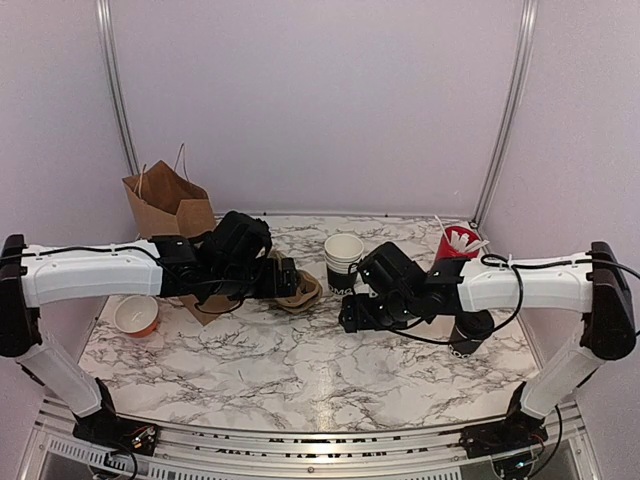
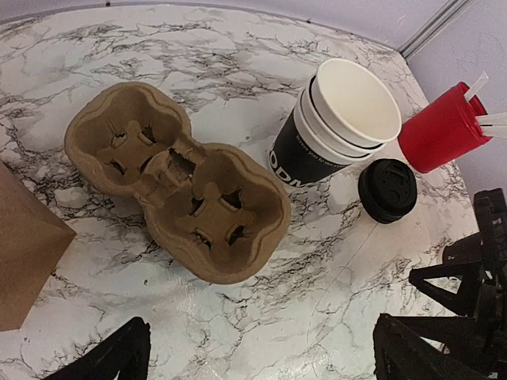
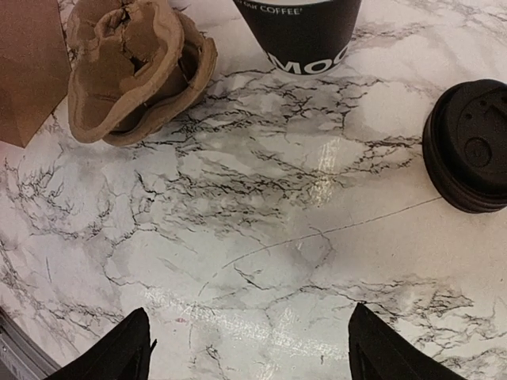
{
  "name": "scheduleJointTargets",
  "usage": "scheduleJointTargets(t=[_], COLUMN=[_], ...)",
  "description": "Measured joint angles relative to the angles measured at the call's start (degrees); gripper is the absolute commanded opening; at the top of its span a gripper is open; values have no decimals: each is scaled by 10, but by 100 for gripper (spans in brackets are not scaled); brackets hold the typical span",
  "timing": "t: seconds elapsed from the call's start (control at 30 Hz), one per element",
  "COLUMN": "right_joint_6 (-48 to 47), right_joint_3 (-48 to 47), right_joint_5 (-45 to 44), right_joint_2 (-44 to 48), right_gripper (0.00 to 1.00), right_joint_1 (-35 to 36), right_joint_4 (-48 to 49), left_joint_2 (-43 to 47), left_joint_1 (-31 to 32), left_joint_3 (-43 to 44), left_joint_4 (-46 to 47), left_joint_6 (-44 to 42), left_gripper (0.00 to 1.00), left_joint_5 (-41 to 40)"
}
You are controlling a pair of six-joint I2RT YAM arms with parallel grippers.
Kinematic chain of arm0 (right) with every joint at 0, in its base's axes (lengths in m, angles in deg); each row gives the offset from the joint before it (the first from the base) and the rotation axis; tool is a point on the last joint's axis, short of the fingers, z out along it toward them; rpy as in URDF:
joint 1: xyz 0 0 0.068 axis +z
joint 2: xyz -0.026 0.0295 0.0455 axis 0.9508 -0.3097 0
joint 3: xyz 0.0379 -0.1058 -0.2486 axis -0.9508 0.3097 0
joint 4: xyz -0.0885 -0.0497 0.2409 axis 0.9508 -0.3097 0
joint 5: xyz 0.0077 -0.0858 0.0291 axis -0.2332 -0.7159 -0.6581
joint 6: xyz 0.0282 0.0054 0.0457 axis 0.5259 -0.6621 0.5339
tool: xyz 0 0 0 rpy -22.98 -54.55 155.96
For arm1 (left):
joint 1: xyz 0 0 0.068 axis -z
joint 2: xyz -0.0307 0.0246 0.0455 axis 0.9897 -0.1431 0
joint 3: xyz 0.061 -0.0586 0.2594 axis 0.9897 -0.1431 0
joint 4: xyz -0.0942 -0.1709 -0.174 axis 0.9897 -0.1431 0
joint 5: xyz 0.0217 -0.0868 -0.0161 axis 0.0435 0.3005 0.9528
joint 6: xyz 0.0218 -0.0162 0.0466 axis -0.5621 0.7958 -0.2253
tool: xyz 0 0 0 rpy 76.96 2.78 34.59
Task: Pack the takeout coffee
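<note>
A nested stack of black paper cups (image 2: 337, 123) with white lettering and white insides stands open, with no lid on, at the back middle of the table (image 1: 343, 262); its lower part shows in the right wrist view (image 3: 305, 32). A brown two-cup pulp carrier (image 2: 178, 178) lies left of it (image 1: 300, 292) (image 3: 135, 67). My left gripper (image 2: 261, 356) is open and empty, hovering just in front of the carrier (image 1: 288, 280). My right gripper (image 3: 249, 352) is open and empty over bare marble, in front of the cups (image 1: 350, 312).
A stack of black lids (image 2: 387, 190) (image 3: 469, 146) lies right of the cups. A red cup of white stirrers (image 1: 458, 243) (image 2: 440, 131) stands at the back right. A brown paper bag (image 1: 170, 200) (image 3: 28, 67) stands at the back left. A small orange bowl (image 1: 136, 315) sits far left.
</note>
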Motion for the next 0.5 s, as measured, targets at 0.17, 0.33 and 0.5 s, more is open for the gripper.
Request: scheduleJointTargets(t=[0.17,0.33,0.5], right_joint_6=[-15,-28,-30], right_joint_3=[5,33,78], right_joint_5=[6,5,-6], right_joint_2=[46,129,199], right_gripper=[82,81,80], right_joint_1=[-27,-53,-62], right_joint_4=[17,52,83], left_joint_2=[-19,-22,-22], left_joint_1=[-3,-18,-47], left_joint_3=[-64,-114,-160], left_joint_4=[38,92,178], left_joint_6=[83,153,222], left_gripper=[99,99,97], left_joint_5=[13,21,43])
